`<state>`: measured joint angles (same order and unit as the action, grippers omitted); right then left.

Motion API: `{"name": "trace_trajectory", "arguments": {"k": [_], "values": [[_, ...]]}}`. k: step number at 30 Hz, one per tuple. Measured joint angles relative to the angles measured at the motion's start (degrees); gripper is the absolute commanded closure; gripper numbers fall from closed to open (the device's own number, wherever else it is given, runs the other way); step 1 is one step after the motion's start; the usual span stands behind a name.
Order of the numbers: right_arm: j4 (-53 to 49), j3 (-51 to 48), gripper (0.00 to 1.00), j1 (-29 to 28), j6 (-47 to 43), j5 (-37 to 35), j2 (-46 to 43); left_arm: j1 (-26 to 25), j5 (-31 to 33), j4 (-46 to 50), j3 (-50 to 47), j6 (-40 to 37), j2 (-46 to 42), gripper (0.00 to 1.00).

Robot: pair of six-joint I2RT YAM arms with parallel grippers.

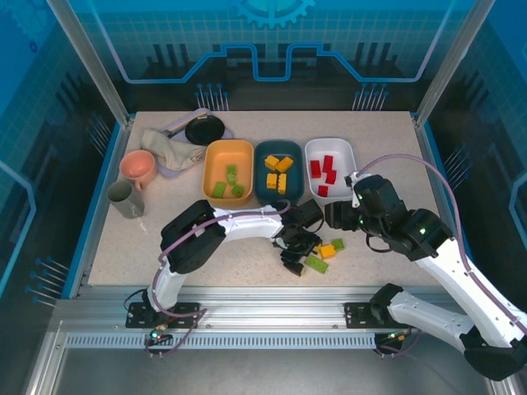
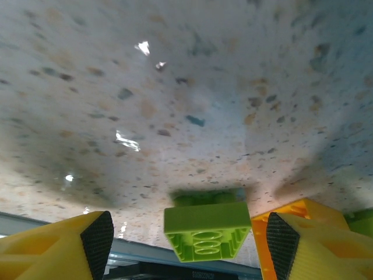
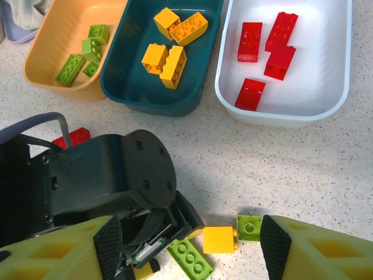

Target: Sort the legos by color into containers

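I have the left gripper low over the table, on the near side of the dark teal tray. Its jaws are apart and straddle a loose green brick. There is a gap between the brick and both pads, so nothing is grasped yet.

The right gripper hangs released and empty, also near of that tray and a little to its right. A yellow brick, a small green brick and a red brick lie loose near of the teal tray.

I judge the step in hand to be picking this green brick. Next I need to close squarely on it, lift clear of its yellow neighbour, and carry it to the orange-yellow tray just left of the teal one, where the greens lie. The reds lie in the white tray, just to the teal tray's right.
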<state>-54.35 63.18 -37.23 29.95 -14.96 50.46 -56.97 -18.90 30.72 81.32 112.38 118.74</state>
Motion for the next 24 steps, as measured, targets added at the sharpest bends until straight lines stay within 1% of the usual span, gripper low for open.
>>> {"name": "trace_trajectory", "arguments": {"k": [4, 10, 14, 20, 24], "values": [[-0.35, -0.72, 0.33, 0.04, -0.15, 0.31, -0.07, -0.83, 0.00, 0.17, 1.81, 0.26, 1.68, 0.32], [-0.57, -1.33, 0.34, 0.17, -0.22, 0.46, -0.87, -1.07, -0.22, 0.68, 1.90, 1.27, 1.99, 0.45], [-0.52, -1.44, 0.34, 0.48, -0.37, 0.61, -1.33, -1.11, -0.44, 1.55, 3.17, 1.70, 2.78, 0.50], [-0.55, -2.34, 0.34, 0.70, -0.37, 0.83, -2.49, -1.44, -0.17, 1.51, 4.50, 1.57, 3.63, 0.64], [-0.61, -2.43, 0.34, 1.11, -0.44, 1.07, -3.10, -1.38, 0.22, 0.85, 4.59, 0.76, 3.56, 0.69]]}}
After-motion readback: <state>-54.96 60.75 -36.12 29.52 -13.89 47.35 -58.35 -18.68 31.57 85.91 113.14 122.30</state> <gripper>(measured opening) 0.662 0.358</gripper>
